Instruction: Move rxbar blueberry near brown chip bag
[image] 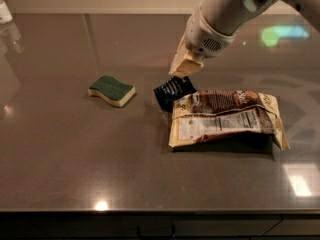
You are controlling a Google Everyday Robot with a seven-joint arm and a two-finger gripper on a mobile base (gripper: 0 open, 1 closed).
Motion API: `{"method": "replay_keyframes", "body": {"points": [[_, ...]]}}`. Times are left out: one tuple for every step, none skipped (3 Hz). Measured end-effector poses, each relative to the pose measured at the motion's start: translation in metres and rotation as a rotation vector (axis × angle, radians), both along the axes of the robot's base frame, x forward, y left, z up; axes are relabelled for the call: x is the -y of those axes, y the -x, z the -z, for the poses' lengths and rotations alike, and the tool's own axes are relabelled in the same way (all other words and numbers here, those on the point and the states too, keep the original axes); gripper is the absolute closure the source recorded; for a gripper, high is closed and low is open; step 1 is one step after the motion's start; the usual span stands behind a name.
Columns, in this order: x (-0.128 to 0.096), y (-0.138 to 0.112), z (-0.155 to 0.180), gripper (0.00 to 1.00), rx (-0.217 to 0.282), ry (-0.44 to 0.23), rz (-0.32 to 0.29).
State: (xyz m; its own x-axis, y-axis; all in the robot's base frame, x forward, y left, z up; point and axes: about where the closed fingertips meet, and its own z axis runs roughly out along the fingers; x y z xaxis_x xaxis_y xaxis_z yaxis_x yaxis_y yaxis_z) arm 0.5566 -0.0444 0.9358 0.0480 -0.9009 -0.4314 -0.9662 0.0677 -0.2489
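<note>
Item: rxbar blueberry (171, 93), small dark navy wrapper with pale print, located just left of the brown chip bag (225, 120), its right corner touching or slightly overlapping the bag's upper-left edge; the bar sits tilted, lower end at or just above the counter (75, 154), upper end under the gripper. Item: gripper (184, 70), tan, at the end of the white arm (220, 14) that comes down from the upper right; the fingers (187, 63) appear to be opening at the bar's upper edge, though the contact is partly masked by the fingers themselves. Item: brown chip bag, large, crinkled, lying flat with the label panel up, right of centre. Item: green-topped sponge (112, 89), well apart to the left, not involved. Status, as judged: placement close to done, bar already beside the bag, release under way. Hazards, as judged: letting go while the bar is tilted may let it flip or slide on the glossy counter; further travel rightward would ride the bar up onto the bag or shove the light bag away; a slick wrapper held only at its edge may slip early; fingers withdrawing may snag the crimped end and drag the bar off.
</note>
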Motion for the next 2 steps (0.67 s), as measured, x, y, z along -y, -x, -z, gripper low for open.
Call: {"method": "replay_keyframes", "body": {"points": [[0.023, -0.007, 0.002, 0.59, -0.012, 0.035, 0.059], [0.035, -0.007, 0.007, 0.36, -0.025, 0.050, 0.090]]}}
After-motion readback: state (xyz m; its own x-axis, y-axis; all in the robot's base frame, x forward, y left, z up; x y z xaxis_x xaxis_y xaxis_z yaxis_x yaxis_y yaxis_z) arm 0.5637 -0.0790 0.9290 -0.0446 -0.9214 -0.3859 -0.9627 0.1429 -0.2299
